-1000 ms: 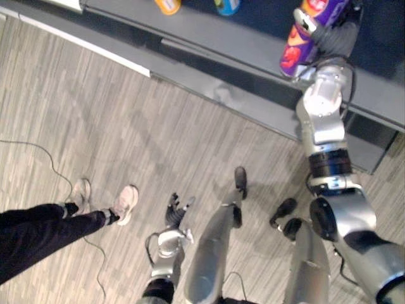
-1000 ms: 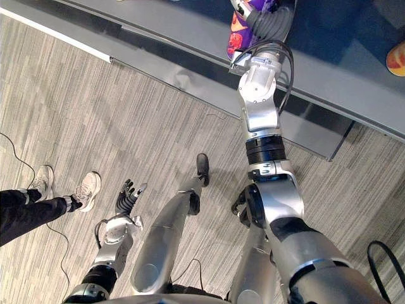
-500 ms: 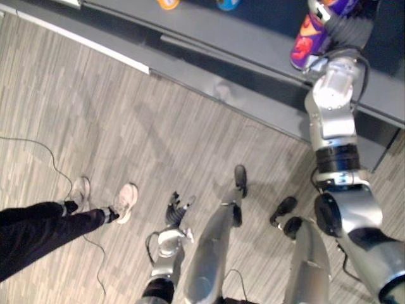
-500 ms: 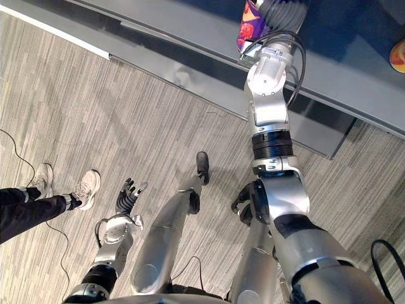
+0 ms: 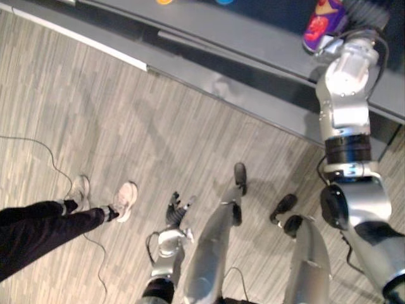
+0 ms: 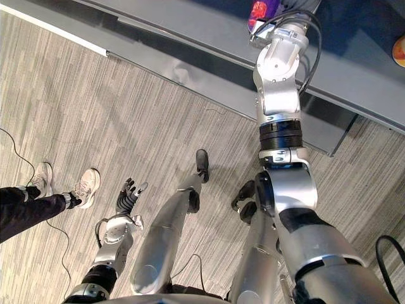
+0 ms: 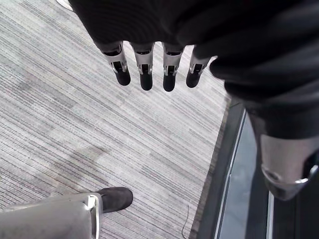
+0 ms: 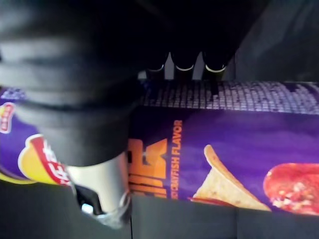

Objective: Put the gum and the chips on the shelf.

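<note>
1. Purple chips can (image 5: pixel 324 22) is in the right hand (image 8: pixel 97 181), which is clamped round it with fingers over one side and thumb on the other. It is held over the shelf (image 5: pixel 253 38). We can't tell if the can touches the shelf.
2. Left hand (image 5: pixel 175 210) hangs well above the floor (image 5: pixel 95 126), fingers straight and spread, holding nothing.
3. Risk, our read: the can looks tilted. Released like this, it could tip, roll to the front edge and drop to the floor.
4. Risk: a round can held by its side may slip if the wrist twists.
5. We can't pick out the gum. An orange item (image 6: pixel 399 54) stands on the shelf further right. We can't tell what it is.
6. Container: the can. We can't see its contents.
</note>
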Robot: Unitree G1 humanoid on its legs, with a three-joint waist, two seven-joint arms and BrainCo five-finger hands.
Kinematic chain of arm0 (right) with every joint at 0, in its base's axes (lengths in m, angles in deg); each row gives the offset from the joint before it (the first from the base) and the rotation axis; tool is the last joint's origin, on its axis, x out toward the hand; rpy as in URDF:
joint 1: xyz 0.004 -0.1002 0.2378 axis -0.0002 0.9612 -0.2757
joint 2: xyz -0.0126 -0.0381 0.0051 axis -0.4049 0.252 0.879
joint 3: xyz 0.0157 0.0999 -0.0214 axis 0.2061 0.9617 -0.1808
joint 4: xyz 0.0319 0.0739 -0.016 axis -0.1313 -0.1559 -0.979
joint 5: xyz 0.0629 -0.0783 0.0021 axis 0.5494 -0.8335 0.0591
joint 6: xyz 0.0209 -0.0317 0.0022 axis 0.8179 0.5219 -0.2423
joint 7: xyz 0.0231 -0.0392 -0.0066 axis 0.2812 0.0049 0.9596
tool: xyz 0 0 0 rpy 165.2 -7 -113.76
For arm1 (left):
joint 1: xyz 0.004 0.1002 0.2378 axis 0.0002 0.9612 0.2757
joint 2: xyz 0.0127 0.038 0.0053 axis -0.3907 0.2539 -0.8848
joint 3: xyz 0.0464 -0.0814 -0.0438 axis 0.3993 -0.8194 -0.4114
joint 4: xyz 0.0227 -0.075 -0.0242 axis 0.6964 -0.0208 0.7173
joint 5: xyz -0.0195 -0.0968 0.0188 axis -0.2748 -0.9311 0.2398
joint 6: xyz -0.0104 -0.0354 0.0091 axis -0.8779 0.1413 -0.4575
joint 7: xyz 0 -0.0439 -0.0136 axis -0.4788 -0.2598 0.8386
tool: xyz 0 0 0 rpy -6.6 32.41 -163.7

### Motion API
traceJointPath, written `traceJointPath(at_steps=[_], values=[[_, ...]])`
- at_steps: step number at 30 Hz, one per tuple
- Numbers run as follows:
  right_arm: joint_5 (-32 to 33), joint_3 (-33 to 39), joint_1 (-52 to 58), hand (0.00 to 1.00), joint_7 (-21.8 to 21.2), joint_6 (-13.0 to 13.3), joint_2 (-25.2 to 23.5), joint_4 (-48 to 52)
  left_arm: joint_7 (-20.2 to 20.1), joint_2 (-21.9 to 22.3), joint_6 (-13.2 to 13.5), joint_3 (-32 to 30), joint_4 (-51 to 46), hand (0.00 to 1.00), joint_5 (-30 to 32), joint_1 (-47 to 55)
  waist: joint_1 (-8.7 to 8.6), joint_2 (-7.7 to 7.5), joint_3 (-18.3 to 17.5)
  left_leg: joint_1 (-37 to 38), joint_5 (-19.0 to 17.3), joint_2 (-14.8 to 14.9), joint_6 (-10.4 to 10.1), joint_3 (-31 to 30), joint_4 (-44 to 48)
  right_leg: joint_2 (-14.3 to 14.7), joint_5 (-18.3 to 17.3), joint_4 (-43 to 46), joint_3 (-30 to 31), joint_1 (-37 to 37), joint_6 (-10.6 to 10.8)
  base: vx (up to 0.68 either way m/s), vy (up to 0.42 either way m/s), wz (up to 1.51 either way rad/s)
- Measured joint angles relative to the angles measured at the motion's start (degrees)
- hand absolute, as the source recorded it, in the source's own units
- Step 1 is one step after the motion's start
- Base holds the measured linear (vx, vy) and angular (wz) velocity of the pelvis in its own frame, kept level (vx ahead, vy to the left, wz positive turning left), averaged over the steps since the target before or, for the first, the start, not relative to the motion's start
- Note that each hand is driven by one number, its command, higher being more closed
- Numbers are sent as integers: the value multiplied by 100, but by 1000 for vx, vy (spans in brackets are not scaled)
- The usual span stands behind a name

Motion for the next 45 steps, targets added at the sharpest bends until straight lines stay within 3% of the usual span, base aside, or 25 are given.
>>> traceJointPath(at_steps=[5,6,24,35,40,45], values=[[4,0,-6,100,-2,-3,-3,-15,0,0,-1,1,0,0,0,0,-7,0,0,-77,10,10,16,-13,39,4,0,1,-19,-51,0,0,0,0],[5,-2,-6,0,-4,-3,-15,-21,0,0,-1,1,0,0,0,0,-3,0,0,-77,14,12,22,-12,50,4,0,1,-18,-49,0,2,-30,0],[10,-160,86,0,-130,10,-465,-316,1,0,0,-4,8,0,-11,0,-12,-1,0,-217,-105,105,0,20,302,36,1,88,25,-139,0,-6,-21,-2],[5,-311,703,0,-173,120,-709,-741,1,1,-4,-8,32,0,-9,0,-11,-29,-12,-221,-126,134,-14,25,377,55,2,105,43,-124,-1,-2,-6,0],[8,-504,1106,0,-248,257,-736,-914,1,26,-35,-18,144,0,-5,15,-20,-219,-96,-141,-214,204,-28,15,512,118,2,100,56,8,-1,-9,-37,-5],[9,-756,1860,0,-307,301,-1000,-1160,-4,92,-81,-101,567,0,18,81,-158,-395,-185,289,-339,252,-33,52,552,188,12,-69,92,501,18,-7,-35,-9]])
